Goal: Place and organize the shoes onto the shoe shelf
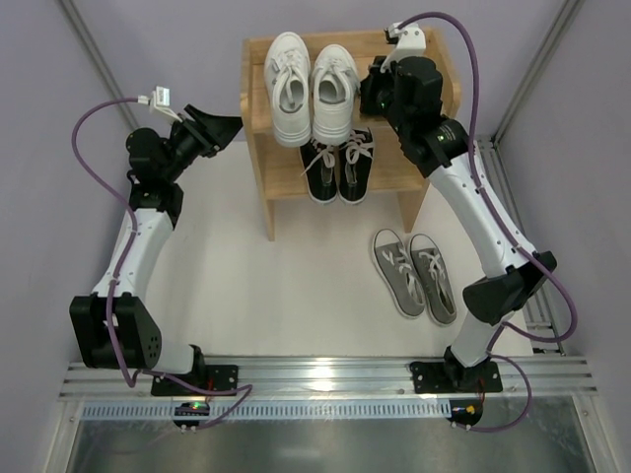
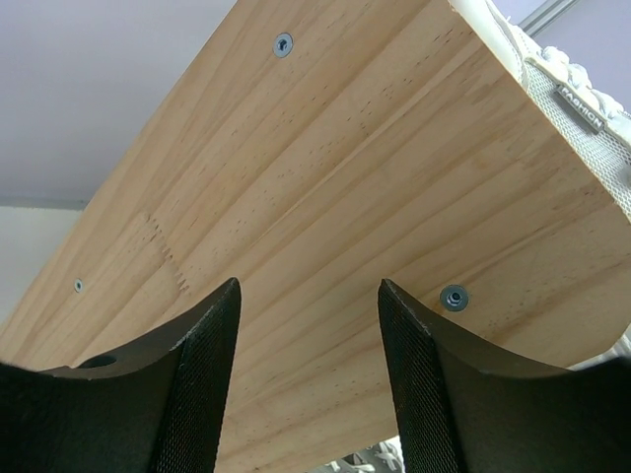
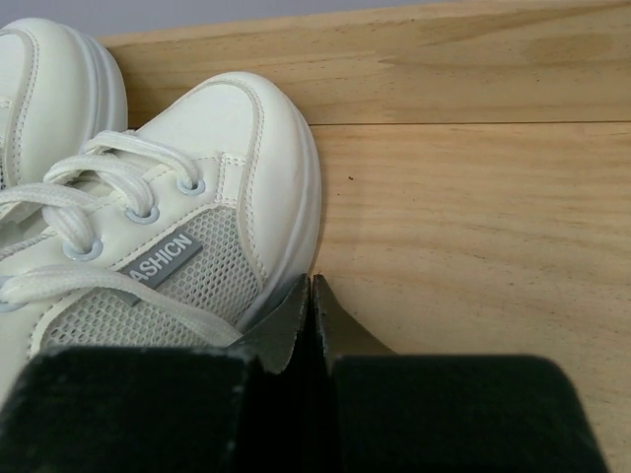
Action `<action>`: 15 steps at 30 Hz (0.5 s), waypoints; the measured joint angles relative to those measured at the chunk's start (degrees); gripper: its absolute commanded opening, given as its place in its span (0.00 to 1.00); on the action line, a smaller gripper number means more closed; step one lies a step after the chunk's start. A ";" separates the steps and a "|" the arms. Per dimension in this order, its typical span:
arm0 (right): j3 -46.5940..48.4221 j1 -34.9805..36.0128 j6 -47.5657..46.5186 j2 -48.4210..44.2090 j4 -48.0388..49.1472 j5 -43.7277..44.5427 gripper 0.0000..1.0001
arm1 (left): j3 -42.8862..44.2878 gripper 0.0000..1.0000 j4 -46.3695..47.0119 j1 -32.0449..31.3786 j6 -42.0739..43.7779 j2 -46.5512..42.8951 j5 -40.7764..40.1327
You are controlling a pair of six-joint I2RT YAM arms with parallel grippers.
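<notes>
The wooden shoe shelf (image 1: 419,172) stands at the back centre. The white sneakers (image 1: 312,87) sit side by side on its top tier. The black sneakers (image 1: 337,169) sit on the lower tier, heels sticking out. The grey sneakers (image 1: 415,273) lie on the floor in front of the shelf's right side. My right gripper (image 3: 312,286) is shut and empty, its tips against the right white sneaker's (image 3: 197,236) side on the top board (image 3: 473,217). My left gripper (image 2: 308,296) is open and empty, pointing at the shelf's left side panel (image 2: 325,168).
Lilac walls close in the white floor (image 1: 266,286) on three sides. A metal rail (image 1: 325,379) with both arm bases runs along the near edge. A metal post (image 1: 523,79) stands at the back right.
</notes>
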 measured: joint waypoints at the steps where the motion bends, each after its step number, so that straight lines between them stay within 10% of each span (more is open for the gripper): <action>1: 0.00 -0.04 0.15 0.00 0.00 -0.28 0.04 | 0.07 0.58 0.00 -0.07 0.00 0.09 0.00; 15: 2.08 6.23 -1.44 0.48 -2.64 4.00 0.04 | 0.20 0.56 0.63 -1.62 0.55 0.55 -2.43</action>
